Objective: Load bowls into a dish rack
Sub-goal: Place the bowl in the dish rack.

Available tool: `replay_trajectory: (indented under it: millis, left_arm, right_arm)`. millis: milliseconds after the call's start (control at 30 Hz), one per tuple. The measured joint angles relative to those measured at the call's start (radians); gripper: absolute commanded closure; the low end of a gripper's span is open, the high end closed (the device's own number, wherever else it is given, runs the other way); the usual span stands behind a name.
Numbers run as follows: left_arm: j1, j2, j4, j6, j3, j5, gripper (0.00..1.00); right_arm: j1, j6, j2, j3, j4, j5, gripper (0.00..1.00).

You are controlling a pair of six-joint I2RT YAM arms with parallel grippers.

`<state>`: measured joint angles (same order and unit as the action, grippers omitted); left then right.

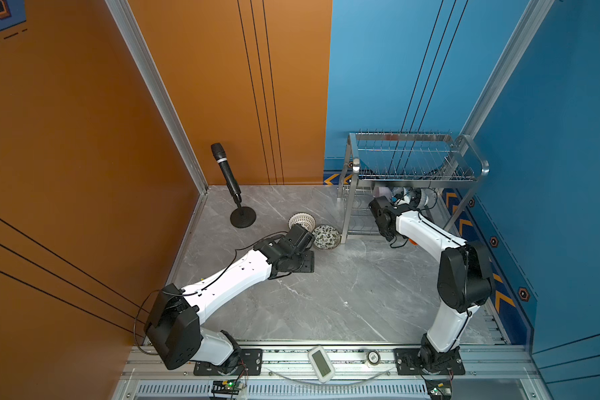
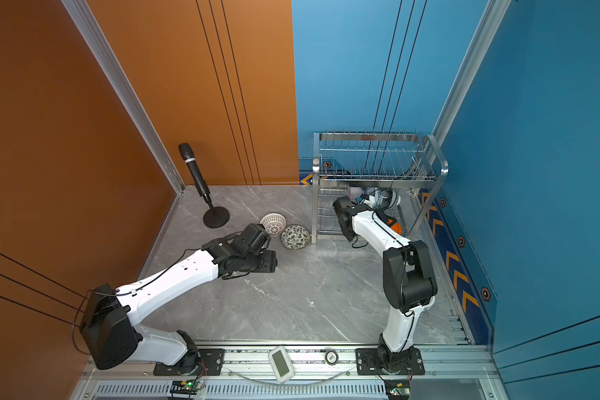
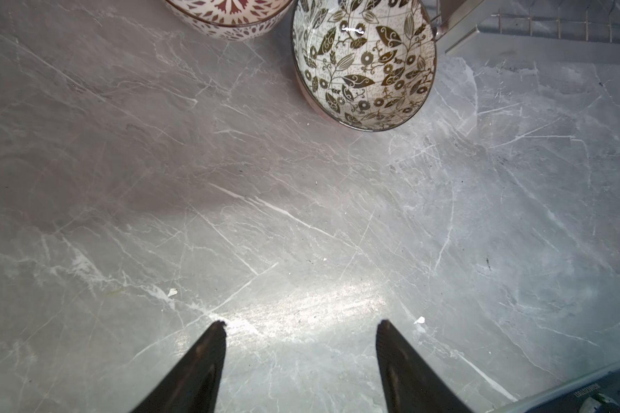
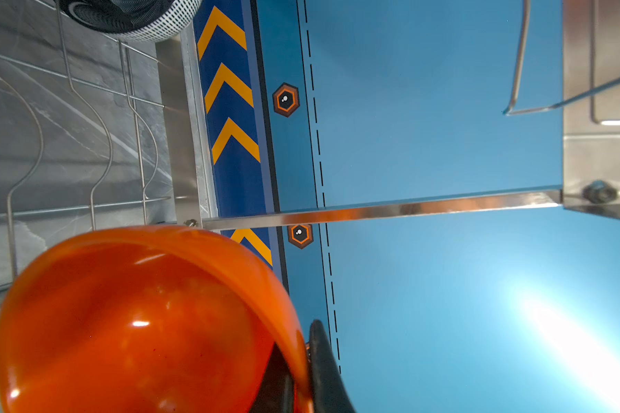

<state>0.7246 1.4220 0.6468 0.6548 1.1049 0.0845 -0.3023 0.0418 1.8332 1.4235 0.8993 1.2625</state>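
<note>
Right gripper (image 4: 299, 345): its fingers are pinched on the rim of the orange bowl (image 4: 140, 321), one inside and one outside. The bowl hangs tilted on edge at the lower tier of the dish rack (image 1: 413, 178), above the wavy wire dividers (image 4: 101, 143). It is apart from the dot-patterned bowl (image 4: 133, 18) seated further along. The rack stands in the far right corner of the bench (image 1: 326, 294).

In my judgement you are mid-placement. Lower the bowl into a free slot between two dividers, keep it on edge, and release only once the wires carry it. Watch the rack's flat leg (image 4: 408, 209), which is close to the rim.

Left gripper (image 3: 301, 323): fingers spread, empty, over bare marble. The leaf-patterned bowl (image 3: 364, 64) and the white lattice-patterned bowl (image 1: 302, 221) sit near the bench's far edge, just beside the rack.
</note>
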Motion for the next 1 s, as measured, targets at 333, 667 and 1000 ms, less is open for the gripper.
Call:
replay_trajectory:
  millis: [333, 667, 1000]
  left_arm:
    - [0.000, 0.020, 0.000, 0.023, 0.001, 0.021, 0.32]
    - [-0.008, 0.035, 0.000, 0.036, 0.013, 0.041, 0.32]
    - [-0.025, 0.097, 0.000, 0.035, 0.040, 0.048, 0.32]
  right_arm:
    - [0.049, -0.085, 0.083, 0.093, -0.059, 0.007, 1.00]
    - [0.090, -0.161, 0.187, 0.169, -0.109, 0.021, 1.00]
    - [0.112, -0.253, 0.272, 0.234, -0.180, 0.026, 1.00]
